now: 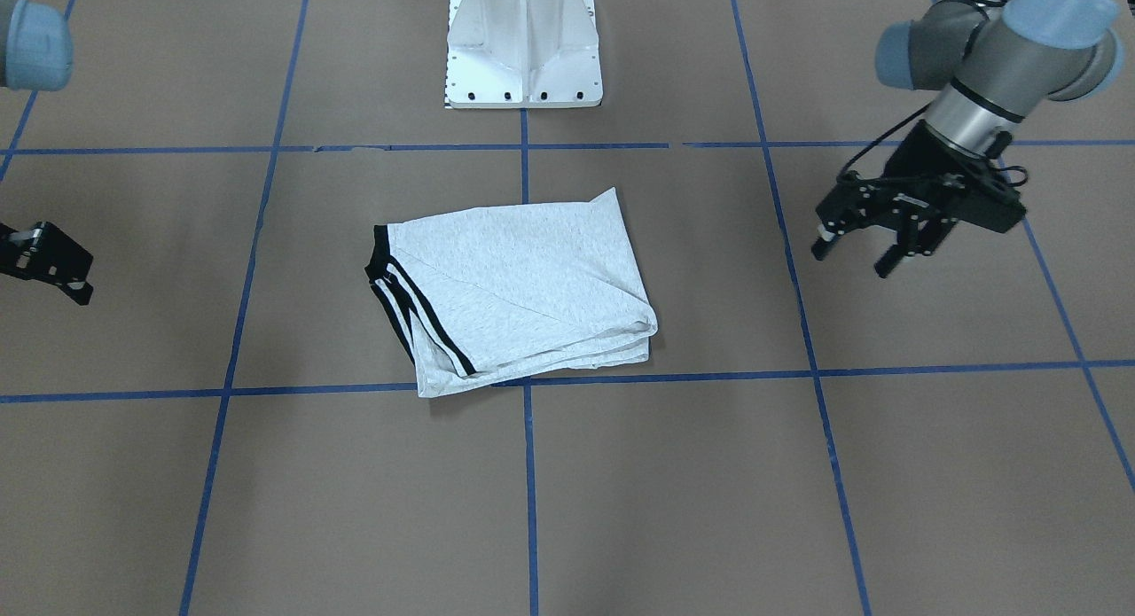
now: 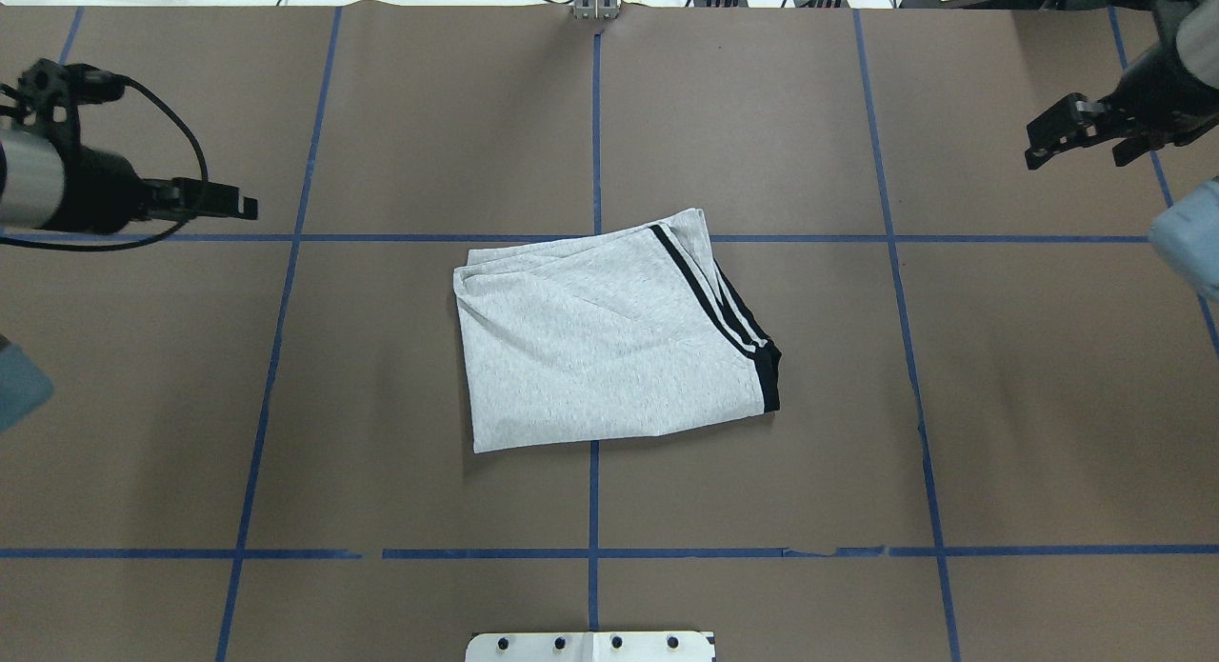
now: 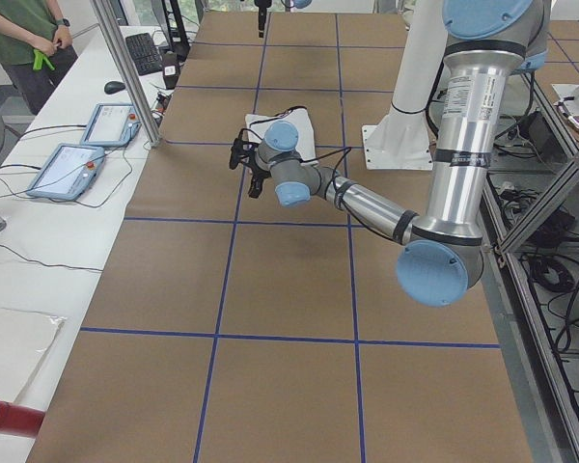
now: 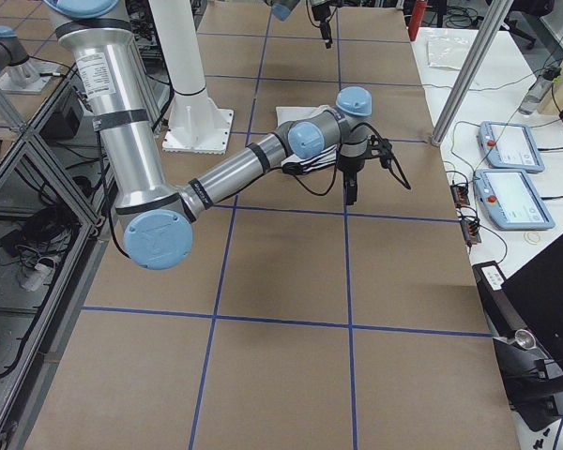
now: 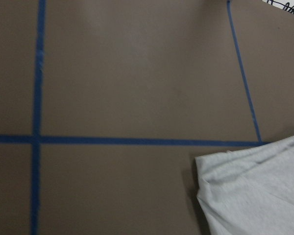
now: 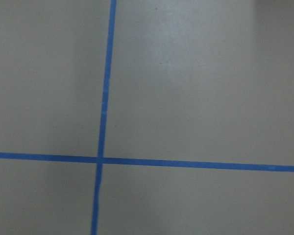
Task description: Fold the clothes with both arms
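Observation:
The grey T-shirt [image 1: 523, 288] lies folded into a rough rectangle at the middle of the table, its black double stripes [image 2: 709, 305] toward my right side and no print showing. My left gripper [image 1: 853, 253] hovers open and holds nothing, well off to the shirt's left side [image 2: 249, 207]. My right gripper [image 2: 1076, 153] hangs far out at the opposite side, also open and holding nothing, only partly in the front view [image 1: 49, 261]. A corner of the shirt [image 5: 255, 191] shows in the left wrist view. The right wrist view holds only table and tape.
Blue tape lines [image 2: 592, 491] grid the brown table. The white pedestal [image 1: 523, 49] stands at the robot's side of the shirt. A side bench with teach pendants [image 3: 111, 123] and a standing person [image 3: 24, 39] lies beyond the far edge.

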Available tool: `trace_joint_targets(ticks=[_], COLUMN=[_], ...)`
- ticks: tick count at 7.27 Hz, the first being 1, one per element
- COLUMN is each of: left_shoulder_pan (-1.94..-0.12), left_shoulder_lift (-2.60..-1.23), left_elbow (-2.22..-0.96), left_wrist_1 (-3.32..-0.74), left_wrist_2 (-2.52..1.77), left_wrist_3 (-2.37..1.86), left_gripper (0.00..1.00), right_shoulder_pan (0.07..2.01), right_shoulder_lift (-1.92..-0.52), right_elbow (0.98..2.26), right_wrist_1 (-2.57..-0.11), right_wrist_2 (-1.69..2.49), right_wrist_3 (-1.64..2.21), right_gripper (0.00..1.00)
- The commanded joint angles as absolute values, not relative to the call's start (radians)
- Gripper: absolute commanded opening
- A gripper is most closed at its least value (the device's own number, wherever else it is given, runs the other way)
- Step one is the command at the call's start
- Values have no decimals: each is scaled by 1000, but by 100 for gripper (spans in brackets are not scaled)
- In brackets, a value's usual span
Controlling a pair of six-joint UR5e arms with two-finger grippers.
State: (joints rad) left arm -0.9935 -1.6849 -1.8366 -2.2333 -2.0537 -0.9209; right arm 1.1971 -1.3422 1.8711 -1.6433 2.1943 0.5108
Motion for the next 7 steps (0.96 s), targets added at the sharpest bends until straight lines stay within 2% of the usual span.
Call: trace_joint_targets(ticks=[1, 4, 6, 7], left_shoulder_pan=[-1182, -1388, -1550, -1555], left_shoulder_lift=[-1677, -1629, -1536, -1438], left_elbow=[-1832, -1833, -1819, -1833], left_wrist_1=[-1998, -1762, -1746, -1781], left_wrist_2=[-2062, -2100, -2175, -2201], left_wrist_3=[-519, -14, 330, 327], left_gripper=[100, 100, 100, 100], right_shoulder_pan=[1308, 1474, 1573, 1578], right_shoulder_lift=[-1445, -1580, -1678, -1689], right_elbow=[1868, 1853, 1853, 1852], right_wrist_1=[-1646, -1733, -1750, -1741], right_wrist_2=[2200, 2312, 2321, 2325], right_wrist_3=[271, -110, -250, -239], right_gripper=[100, 100, 100, 100])
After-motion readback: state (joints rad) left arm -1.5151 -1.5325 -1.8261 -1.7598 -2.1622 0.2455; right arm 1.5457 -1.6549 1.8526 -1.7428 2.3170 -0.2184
